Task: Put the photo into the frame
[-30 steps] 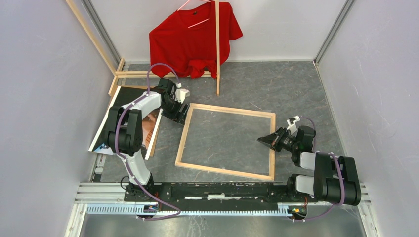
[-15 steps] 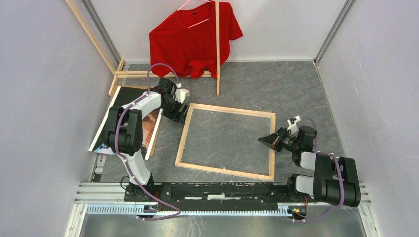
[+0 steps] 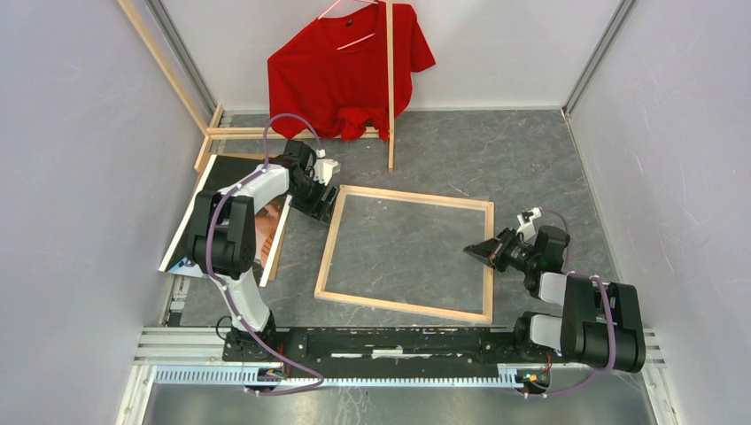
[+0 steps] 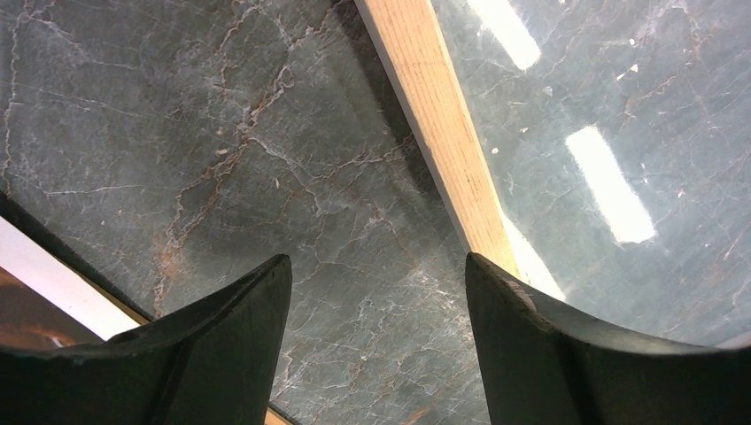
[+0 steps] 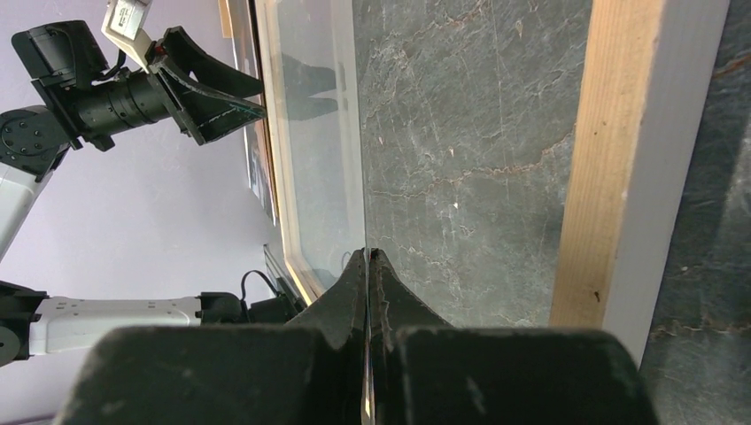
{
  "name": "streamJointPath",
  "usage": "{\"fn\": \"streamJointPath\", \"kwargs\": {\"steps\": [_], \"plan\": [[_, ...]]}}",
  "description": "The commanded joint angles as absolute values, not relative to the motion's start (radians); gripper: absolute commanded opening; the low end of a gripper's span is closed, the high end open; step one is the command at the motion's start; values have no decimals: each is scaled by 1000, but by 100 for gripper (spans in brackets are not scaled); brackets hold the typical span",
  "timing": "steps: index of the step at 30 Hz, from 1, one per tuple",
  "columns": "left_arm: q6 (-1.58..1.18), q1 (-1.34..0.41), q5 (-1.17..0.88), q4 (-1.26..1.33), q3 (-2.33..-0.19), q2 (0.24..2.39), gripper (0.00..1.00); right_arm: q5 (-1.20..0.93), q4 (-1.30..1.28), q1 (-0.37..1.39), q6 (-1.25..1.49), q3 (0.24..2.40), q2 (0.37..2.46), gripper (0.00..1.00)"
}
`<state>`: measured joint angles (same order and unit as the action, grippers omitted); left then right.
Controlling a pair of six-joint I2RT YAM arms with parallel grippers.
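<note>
Looking down from the top camera, I see the frame (image 3: 401, 306) lying flat mid-table, bare wood up, with the photo (image 3: 268, 221) near its left side. My left gripper (image 3: 321, 202) hangs by the frame's far-left corner, my right gripper (image 3: 478, 252) at its right rail. Left wrist adds what the top hides: fingers (image 4: 221, 354) spread wide over bare table (image 4: 177, 133), holding nothing, and a shiny pane (image 4: 620, 133) inside the rail. Right wrist: jaws pressed together on a thin clear pane.
</note>
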<state>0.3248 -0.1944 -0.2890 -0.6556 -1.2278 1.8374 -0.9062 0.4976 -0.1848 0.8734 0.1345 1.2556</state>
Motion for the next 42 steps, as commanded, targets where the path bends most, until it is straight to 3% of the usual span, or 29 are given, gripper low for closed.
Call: {"fn": "streamJointPath", "kwargs": {"steps": [1,31,37,39,42], "plan": [[325,-199,-289,-643,-1252,1825,78,-900,534,-201,859,172,1234,0],[333,-235,-297,-620,-1224,1901,72,-871,734,-188,958,92,1228,0],[336,-235,-295,-622,-1227,1898,72,-864,676,-164,913,113,1227,1],[336,-235,-293,-621,-1226,1895,72,-859,596,-161,863,140,1219,11],[339,-235,-284,-621,-1223,1890,72,-820,374,-160,715,215,1199,36]]}}
